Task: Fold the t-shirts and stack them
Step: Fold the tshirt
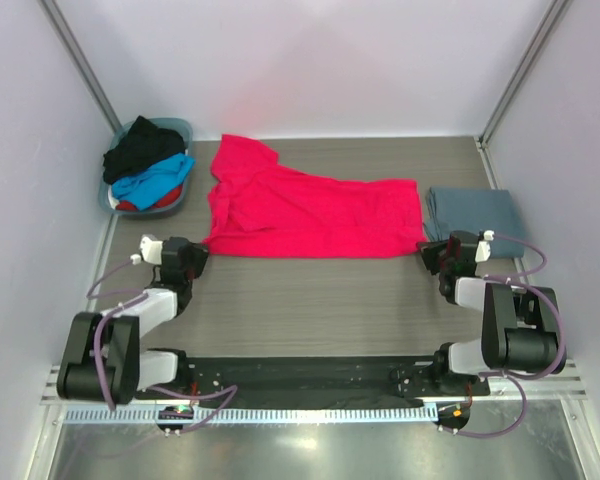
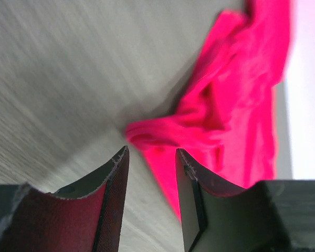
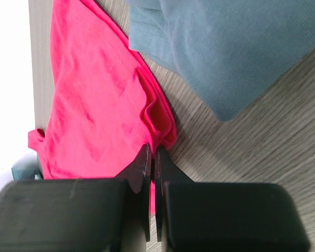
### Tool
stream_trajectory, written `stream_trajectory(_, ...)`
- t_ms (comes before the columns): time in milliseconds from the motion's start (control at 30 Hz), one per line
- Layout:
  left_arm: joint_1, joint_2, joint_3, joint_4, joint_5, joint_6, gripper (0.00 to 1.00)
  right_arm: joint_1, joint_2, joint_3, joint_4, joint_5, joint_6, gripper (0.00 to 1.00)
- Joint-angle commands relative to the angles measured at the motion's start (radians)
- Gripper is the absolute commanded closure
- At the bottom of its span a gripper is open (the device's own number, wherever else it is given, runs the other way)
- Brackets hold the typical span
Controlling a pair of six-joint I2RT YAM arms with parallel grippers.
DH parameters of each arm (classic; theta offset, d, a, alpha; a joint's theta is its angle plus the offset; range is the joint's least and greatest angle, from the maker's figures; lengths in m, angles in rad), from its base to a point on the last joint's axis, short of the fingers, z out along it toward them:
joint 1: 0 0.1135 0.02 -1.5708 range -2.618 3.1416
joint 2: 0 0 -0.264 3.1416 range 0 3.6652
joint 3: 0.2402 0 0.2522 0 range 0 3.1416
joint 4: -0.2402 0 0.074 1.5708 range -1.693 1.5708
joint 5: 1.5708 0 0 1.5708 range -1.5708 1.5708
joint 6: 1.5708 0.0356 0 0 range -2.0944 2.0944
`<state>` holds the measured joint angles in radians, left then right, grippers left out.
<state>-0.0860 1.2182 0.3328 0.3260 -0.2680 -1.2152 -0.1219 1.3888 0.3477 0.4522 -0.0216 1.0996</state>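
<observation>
**Top view:** the red-pink t-shirt [image 1: 310, 210] lies mid-table, long axis 9 to 3 o'clock. The left gripper [image 1: 195, 256] is at its 7 o'clock corner and the right gripper [image 1: 432, 255] at its 4 o'clock corner.

**Left wrist:** jaws part-open and empty. The shirt corner lies at 12 o'clock, just beyond the tips.

**Right wrist:** jaws pinched together on the hem. The grey-blue t-shirt [image 3: 241, 52] lies at 1 o'clock.

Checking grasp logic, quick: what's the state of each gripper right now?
Left gripper: open, empty, at the red shirt corner.
Right gripper: shut on the red shirt's edge.
</observation>
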Motion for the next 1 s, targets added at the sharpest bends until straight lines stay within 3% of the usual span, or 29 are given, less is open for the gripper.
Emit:
stream_trajectory(0,-0.008,0.099,0.021,0.096,0.102,-0.017,0.59,0.002,0.003,0.014,0.045,-0.008,0.005,0.99)
stream_trajectory(167,-0.02,0.121,0.008,0.142,0.09,-0.02,0.61,0.001,0.003,0.017,0.043,-0.012,0.005,0.99)
stream_trajectory(367,-0.051,0.156,0.023,0.168,0.016,-0.004,0.59,0.001,0.009,0.019,0.046,-0.017,0.005,0.99)
stream_trajectory(633,-0.049,0.236,0.044,0.173,-0.114,0.005,0.63,0.001,-0.002,0.013,0.04,-0.011,0.005,0.99)
stream_trajectory(733,-0.051,0.285,0.069,0.183,-0.131,0.003,0.72,0.001,-0.013,0.008,0.042,-0.008,0.006,0.99)
stream_trajectory(767,-0.049,0.297,0.077,0.186,-0.129,0.002,0.82,0.001,-0.016,0.007,0.042,-0.008,0.005,0.99)
stream_trajectory(833,-0.047,0.326,0.095,0.206,-0.116,0.009,0.89,0.001,-0.022,0.004,0.043,-0.008,0.005,0.99)
stream_trajectory(967,-0.044,0.348,0.103,0.237,-0.076,0.008,0.91,0.001,-0.03,0.004,0.039,-0.009,0.003,0.99)
